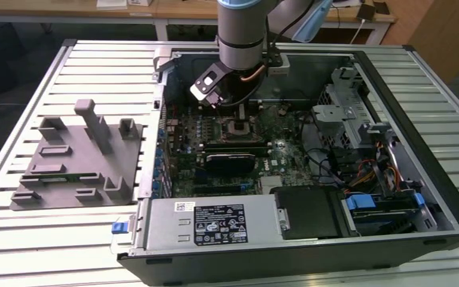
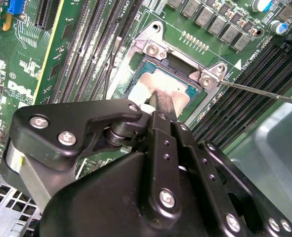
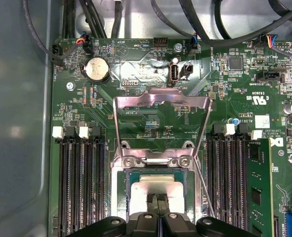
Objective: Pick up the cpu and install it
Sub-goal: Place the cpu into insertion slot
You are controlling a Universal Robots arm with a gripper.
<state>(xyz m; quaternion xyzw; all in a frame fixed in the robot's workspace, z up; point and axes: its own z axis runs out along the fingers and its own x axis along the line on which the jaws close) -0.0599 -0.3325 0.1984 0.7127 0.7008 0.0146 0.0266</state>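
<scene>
At the exterior view's left the grey holder (image 1: 70, 161) stood on the slatted table (image 1: 22, 239), well apart from the open computer case (image 1: 453, 197), where the arm hung over the motherboard. In the first wrist view the gripper (image 3: 158, 203) had its fingers pressed together, pinching nothing, the tips on or just above the cpu (image 3: 155, 183). That chip lay flat in the socket (image 3: 132, 195), directly beneath the tips (square, so no long axis), with the load plate (image 3: 195, 102) swung up clear.
</scene>
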